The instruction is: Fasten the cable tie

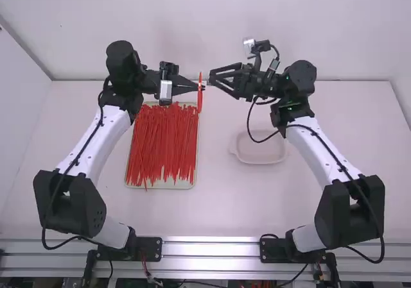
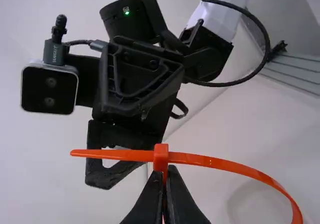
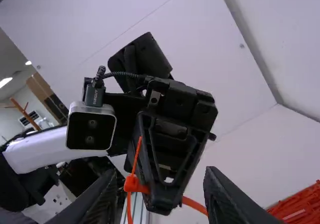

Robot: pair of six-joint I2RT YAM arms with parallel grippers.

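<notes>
Left pincer (image 2: 162, 178) clamped on cable tie (image 2: 210, 160) head, steadying loop in air; my right pincer (image 3: 161, 176) spread open opposite, likely to pull tail

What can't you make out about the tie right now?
- High view: the tie is too small, between the left gripper and the right gripper, to tell if its tail is locked.
- Left wrist view: its loop runs off the picture's edge.
- Right wrist view: the left gripper hides a short piece of the strap.
</notes>
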